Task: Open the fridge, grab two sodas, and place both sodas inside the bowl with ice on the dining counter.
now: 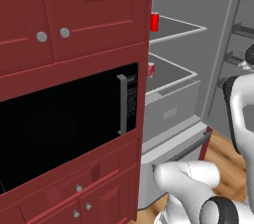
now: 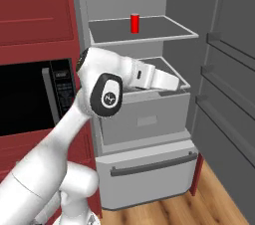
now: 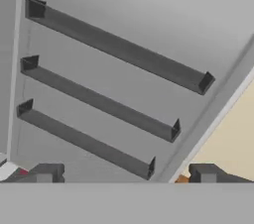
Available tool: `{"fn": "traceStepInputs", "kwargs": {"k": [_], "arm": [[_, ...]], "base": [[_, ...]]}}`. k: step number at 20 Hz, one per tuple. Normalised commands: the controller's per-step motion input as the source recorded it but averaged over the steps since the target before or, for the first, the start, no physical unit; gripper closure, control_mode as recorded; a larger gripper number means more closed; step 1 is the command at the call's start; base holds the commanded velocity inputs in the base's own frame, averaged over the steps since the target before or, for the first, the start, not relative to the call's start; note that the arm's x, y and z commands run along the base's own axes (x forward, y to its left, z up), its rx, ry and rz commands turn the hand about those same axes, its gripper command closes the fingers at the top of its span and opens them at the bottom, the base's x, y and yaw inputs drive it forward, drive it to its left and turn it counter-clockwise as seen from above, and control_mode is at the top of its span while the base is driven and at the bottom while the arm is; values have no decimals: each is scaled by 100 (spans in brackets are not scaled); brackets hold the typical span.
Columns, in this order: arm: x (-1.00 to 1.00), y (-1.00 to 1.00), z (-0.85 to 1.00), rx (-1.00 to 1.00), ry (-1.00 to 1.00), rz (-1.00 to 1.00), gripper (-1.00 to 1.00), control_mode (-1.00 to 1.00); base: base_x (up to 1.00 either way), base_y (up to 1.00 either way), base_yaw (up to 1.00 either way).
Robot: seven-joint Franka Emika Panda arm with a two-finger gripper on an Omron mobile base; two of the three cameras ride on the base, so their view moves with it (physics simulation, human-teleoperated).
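Though the fridge (image 2: 149,119) stands open, you've grabbed no soda yet.
From the left: microwave (image 1: 64,119), then both cans on shelves, upper (image 2: 134,23) and lower (image 1: 151,69); your pincer (image 3: 126,173) gapes wide, empty, facing the door racks (image 3: 99,101).

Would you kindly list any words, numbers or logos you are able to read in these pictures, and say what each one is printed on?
Nothing is readable.
Black built-in microwave: pale marks on its control panel, too blurred to read.
White robot arm: small white emblem on its dark round joint cap, not legible.
Red soda cans: no visible lettering.
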Motion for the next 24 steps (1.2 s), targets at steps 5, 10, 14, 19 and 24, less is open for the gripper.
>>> {"fn": "traceStepInputs", "kwargs": {"k": [5, 10, 14, 19, 24], "arm": [[-38, 67, -26, 35, 0, 30, -100, -100], [-4, 58, -47, 37, 0, 43, -100, -100], [0, 58, -44, 32, 0, 48, -100, -100], [-52, 91, -10, 1, -1, 30, -100, -100], [-60, 56, -17, -11, -6, 3, -100, -100]], "base": [[0, 0, 0], [0, 0, 0], [0, 0, 0], [0, 0, 0], [0, 0, 0]]}}
